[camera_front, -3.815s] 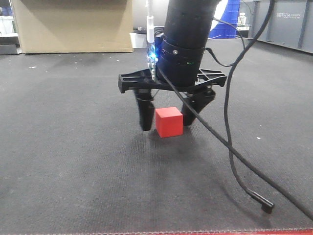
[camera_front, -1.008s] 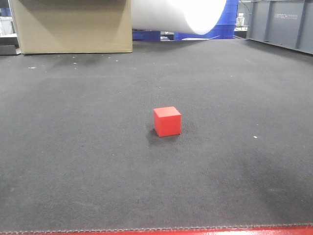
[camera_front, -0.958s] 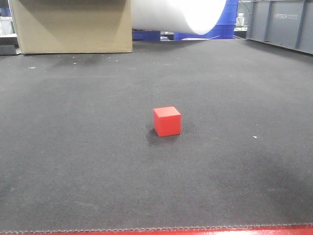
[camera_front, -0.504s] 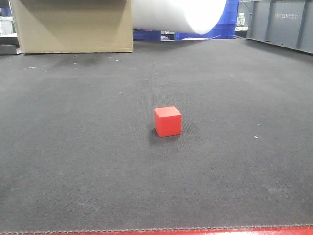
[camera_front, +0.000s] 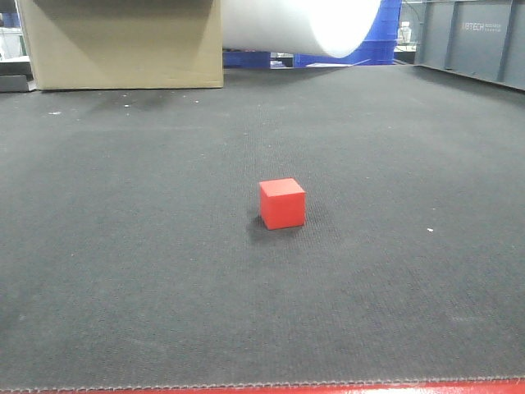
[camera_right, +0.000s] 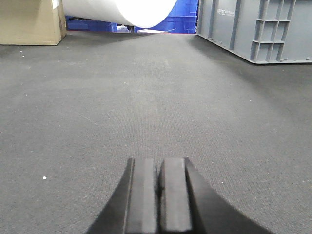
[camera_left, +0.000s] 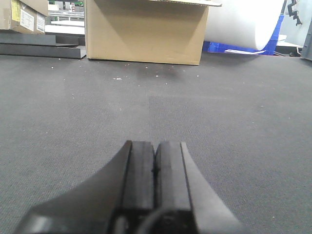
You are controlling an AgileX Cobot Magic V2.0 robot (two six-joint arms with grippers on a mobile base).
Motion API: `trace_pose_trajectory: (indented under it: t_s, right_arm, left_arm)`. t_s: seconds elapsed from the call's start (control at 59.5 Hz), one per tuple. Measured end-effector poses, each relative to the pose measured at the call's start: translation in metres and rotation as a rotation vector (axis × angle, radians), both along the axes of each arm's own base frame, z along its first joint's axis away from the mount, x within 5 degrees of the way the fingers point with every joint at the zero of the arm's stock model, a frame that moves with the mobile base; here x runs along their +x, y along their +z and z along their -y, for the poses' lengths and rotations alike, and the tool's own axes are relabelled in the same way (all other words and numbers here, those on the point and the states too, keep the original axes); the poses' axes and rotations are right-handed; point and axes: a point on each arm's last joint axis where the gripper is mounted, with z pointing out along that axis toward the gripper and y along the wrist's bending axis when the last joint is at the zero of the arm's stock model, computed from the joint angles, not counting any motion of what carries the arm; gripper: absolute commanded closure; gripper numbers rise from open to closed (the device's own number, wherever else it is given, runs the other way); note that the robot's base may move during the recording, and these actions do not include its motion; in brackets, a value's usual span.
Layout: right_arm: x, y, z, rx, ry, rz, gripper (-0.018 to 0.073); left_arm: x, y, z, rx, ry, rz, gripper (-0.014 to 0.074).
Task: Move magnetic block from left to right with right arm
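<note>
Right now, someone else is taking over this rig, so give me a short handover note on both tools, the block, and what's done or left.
Left tool: shut, holding nothing, low over the mat.
Right tool: shut, holding nothing, also over bare mat.
Red block: sits alone on the dark mat, mid-view in the front camera, no arm near it.
Done or left: unclear from this moment whether the block is already at its right-side spot; check before regrasping.

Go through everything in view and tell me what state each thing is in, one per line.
magnetic block: resting flat on the dark mat, upright, nothing touching it.
left tool: shut, fingers pressed together, holding nothing, low over the mat.
right tool: shut, fingers together, holding nothing, block not in its view.
cardboard box: standing at the far edge of the mat.
grey crate: standing at the far right side of the mat.
</note>
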Motion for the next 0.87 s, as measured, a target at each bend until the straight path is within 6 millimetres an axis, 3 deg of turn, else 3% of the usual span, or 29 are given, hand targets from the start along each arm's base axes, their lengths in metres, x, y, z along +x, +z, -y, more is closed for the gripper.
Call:
trace_pose_trajectory:
  t_s: [0.874]
  right_arm:
    - [0.0,0.0004,0.0,0.0,0.0,0.004,0.0494]
  left_arm:
    - [0.0,0.0,0.0,0.0,0.0,0.0,0.0712]
